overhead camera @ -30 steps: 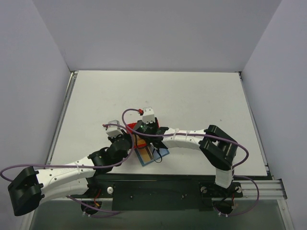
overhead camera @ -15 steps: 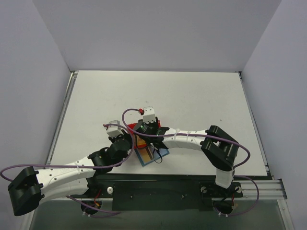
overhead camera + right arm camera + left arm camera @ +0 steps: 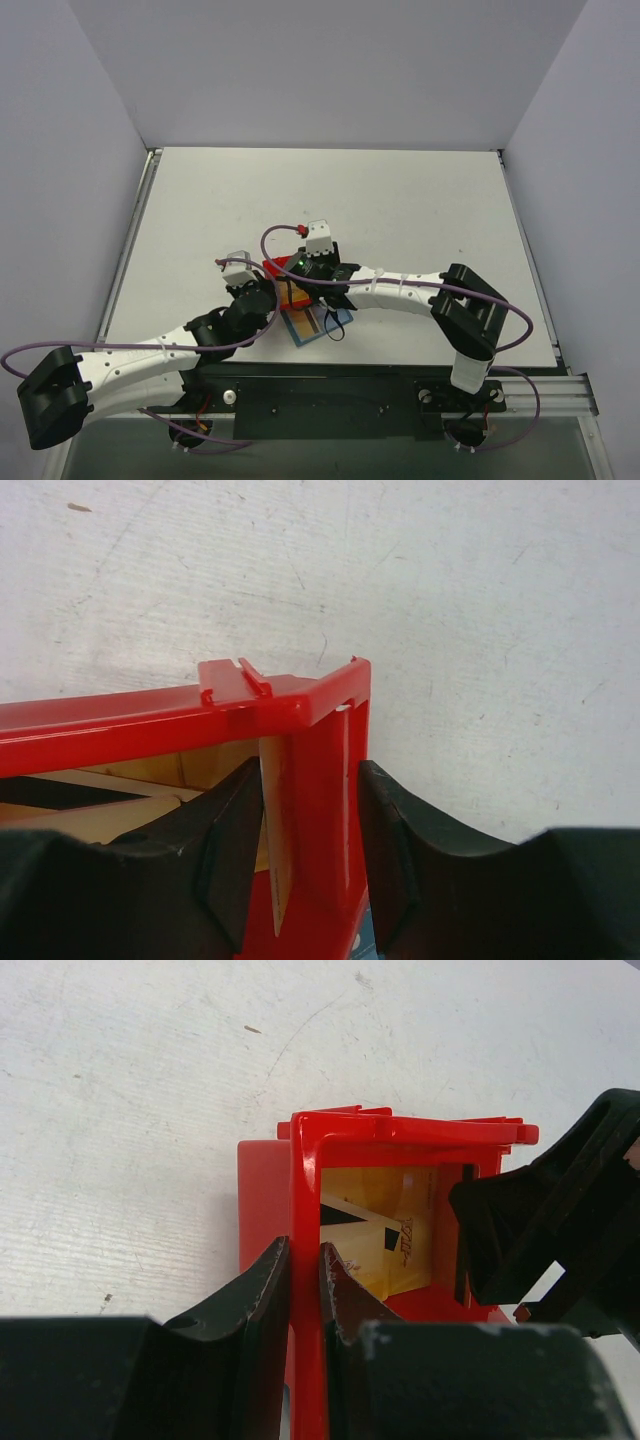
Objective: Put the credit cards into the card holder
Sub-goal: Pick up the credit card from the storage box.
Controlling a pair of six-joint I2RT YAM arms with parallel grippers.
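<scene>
A red bin (image 3: 305, 1150) holds gold-tan credit cards (image 3: 385, 1240). My left gripper (image 3: 305, 1290) is shut on the bin's left wall, one finger on each side. My right gripper (image 3: 300, 855) straddles the bin's (image 3: 320, 780) right wall. One credit card (image 3: 275, 830) stands on edge between that wall and the inner finger (image 3: 230, 850). The card leans loose and the jaws are still a little apart. In the top view both grippers (image 3: 268, 290) (image 3: 305, 285) meet at the bin (image 3: 283, 272). The teal card holder (image 3: 318, 328) lies open just in front, with a tan strip on it.
The bin and the card holder sit near the table's front edge (image 3: 330, 365), between the two arms. A purple cable (image 3: 275, 235) loops above the right wrist. Grey walls stand on the left, right and far sides.
The right wrist has shifted slightly right and away from the arm bases, and its jaws have narrowed around the bin wall and card. The left gripper holds the same spot.
</scene>
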